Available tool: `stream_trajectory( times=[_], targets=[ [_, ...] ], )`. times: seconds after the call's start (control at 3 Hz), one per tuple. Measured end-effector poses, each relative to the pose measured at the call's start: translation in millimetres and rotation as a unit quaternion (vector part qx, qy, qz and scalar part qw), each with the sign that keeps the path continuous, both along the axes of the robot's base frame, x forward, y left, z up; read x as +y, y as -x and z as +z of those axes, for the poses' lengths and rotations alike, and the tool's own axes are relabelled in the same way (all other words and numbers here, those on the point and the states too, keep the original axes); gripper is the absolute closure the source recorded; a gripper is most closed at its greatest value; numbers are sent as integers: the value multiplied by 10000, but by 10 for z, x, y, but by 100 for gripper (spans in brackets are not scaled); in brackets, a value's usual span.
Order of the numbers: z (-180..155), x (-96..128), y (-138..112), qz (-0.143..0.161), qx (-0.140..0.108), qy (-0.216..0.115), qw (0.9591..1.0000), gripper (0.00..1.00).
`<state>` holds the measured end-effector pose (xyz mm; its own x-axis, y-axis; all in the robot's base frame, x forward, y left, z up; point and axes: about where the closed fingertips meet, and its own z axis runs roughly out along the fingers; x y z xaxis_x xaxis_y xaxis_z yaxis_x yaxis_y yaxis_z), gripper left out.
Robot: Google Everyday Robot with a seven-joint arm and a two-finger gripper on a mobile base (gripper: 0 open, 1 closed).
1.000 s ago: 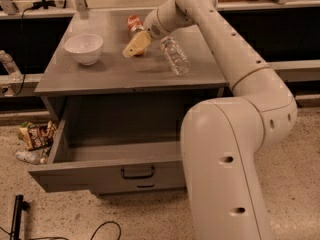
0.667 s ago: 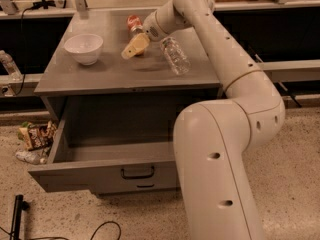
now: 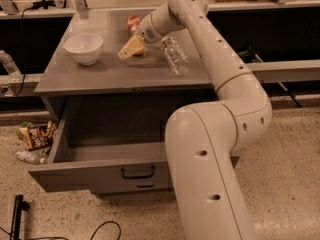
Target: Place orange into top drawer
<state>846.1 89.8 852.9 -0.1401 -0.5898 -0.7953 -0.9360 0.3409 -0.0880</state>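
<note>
Gripper (image 3: 131, 48) | low over the cabinet top, between white bowl (image 3: 84, 48) and plastic bottle (image 3: 175, 57); grip state could not be told | orange (image 3: 142, 51) | mostly hidden, right against the gripper's far side | top drawer (image 3: 75, 176) | stood open, below and nearer the camera.

No text, brand or number can be read. The snack bag (image 3: 36, 135) at the left edge and the soda can (image 3: 132, 21) at upper centre carry print, but it is illegible. The gripper (image 3: 131, 48) hangs just above the tabletop (image 3: 115, 76), upper centre.
</note>
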Motion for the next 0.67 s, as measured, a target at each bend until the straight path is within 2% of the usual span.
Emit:
stream_trajectory(
  times=[0.33,0.67],
  targets=[
    [-109,-16,28,28,162,44,9999,54],
    [-92,-82,65,56,212,1,9998,85]
  ],
)
